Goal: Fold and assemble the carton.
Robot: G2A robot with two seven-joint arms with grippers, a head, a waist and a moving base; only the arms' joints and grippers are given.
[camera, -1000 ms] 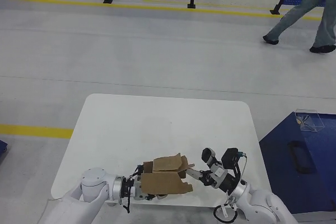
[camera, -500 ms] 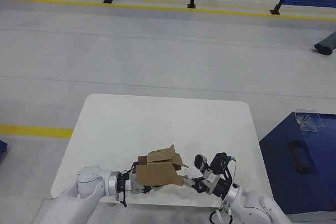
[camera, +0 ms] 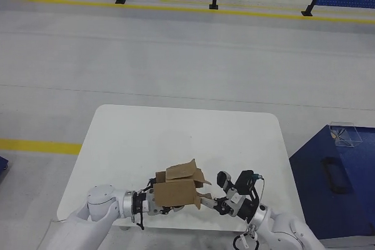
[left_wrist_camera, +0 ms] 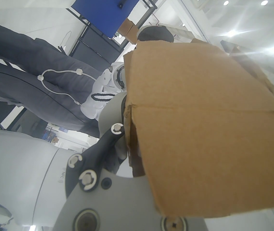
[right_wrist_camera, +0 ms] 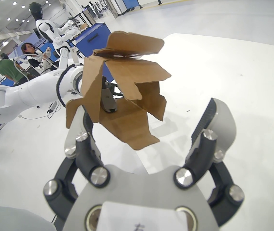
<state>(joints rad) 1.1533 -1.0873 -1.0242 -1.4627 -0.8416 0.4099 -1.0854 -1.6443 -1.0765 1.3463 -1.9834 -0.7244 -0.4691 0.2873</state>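
The left gripper [camera: 153, 200] pinches 1 wall of the carton [camera: 178, 187], holding it well above the table's [camera: 175, 131] near edge. The right gripper [camera: 210, 203] hangs wide open beside the loose flaps. I'd close it on 1 flap near its crease and fold slowly.

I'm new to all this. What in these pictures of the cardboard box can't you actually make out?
1. Top view: a side of the carton covers where the left gripper holds it.
2. Left wrist view: the carton runs off the picture's edge, cutting off its far flaps.
3. Right wrist view: a flap hides one fingertip of the open right gripper; whether it touches is unclear.
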